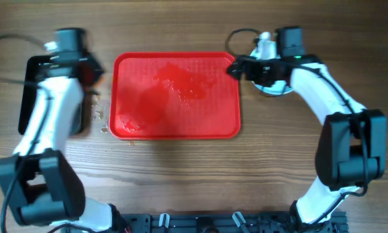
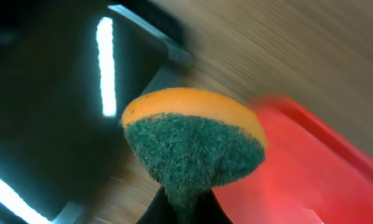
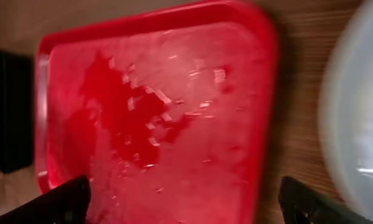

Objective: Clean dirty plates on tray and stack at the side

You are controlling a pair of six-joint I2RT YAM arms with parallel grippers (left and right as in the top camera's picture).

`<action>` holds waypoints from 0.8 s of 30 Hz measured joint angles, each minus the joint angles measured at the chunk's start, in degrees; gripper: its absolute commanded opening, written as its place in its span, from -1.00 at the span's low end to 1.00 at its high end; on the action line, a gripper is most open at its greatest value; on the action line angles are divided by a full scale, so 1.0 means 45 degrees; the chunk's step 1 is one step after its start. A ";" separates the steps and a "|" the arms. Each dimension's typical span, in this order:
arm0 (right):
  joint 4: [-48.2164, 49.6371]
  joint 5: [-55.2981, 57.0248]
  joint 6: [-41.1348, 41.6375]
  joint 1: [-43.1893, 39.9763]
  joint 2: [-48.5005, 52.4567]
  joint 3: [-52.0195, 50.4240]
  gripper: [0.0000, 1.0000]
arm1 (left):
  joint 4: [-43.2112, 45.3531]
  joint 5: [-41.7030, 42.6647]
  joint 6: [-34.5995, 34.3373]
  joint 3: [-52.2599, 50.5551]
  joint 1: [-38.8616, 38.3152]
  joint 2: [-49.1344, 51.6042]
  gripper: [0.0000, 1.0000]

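Here, wooden table (image 1: 181, 181), wet tray (image 1: 213, 116), black bin (image 1: 27, 97), left tool (image 2: 183, 208) gripping sponge (image 2: 193, 143).

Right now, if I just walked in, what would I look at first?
The big red tray in the middle of the table grabs the eye first; it looks wet and shiny, with no plates on it. Next comes the orange and green sponge, pinched in the left gripper beside the black bin. A pale plate sits just off the tray's right side.
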 measured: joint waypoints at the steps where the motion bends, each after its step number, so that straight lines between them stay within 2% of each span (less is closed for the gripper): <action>1: 0.0121 0.0005 0.0010 0.0335 0.0000 0.0000 0.99 | 0.0024 0.0034 0.0000 0.0000 0.0787 0.0029 -0.92; 5: 0.0427 0.0010 0.0063 0.1350 0.0000 0.0000 0.99 | 0.0034 0.0350 -0.0005 0.0000 0.2939 0.0427 -0.92; 10: 0.0631 0.0010 0.0068 0.2142 0.0000 0.0000 0.99 | 0.0126 0.1530 0.0000 0.0000 0.4231 0.1506 -0.91; 11: 0.0631 0.0010 0.0063 0.2200 0.0000 0.0000 0.99 | 0.0146 0.1685 0.0000 0.0000 0.4357 0.1719 -0.84; 14: 0.0631 0.0010 0.0175 0.2259 0.0000 0.0000 0.99 | 0.0233 0.2152 0.0068 -0.0005 0.4556 0.2312 -0.24; 15: 0.0627 0.0010 0.0214 0.2254 0.0000 0.0000 1.00 | 0.0272 0.2268 0.0073 -0.0010 0.4561 0.2458 -0.15; 18: 0.0627 0.0010 0.0301 0.2254 0.0000 0.0000 0.99 | 0.0379 0.2506 0.0083 -0.0019 0.4566 0.2550 -0.11; 21: 0.0588 0.0010 0.0340 0.2254 0.0000 0.0000 0.99 | 0.0408 0.2618 0.0112 -0.0019 0.4566 0.2516 0.09; 24: 0.0316 0.0015 0.0345 0.2220 -0.0107 0.0000 0.99 | 0.0340 0.2817 0.0146 -0.0039 0.4566 0.2103 0.13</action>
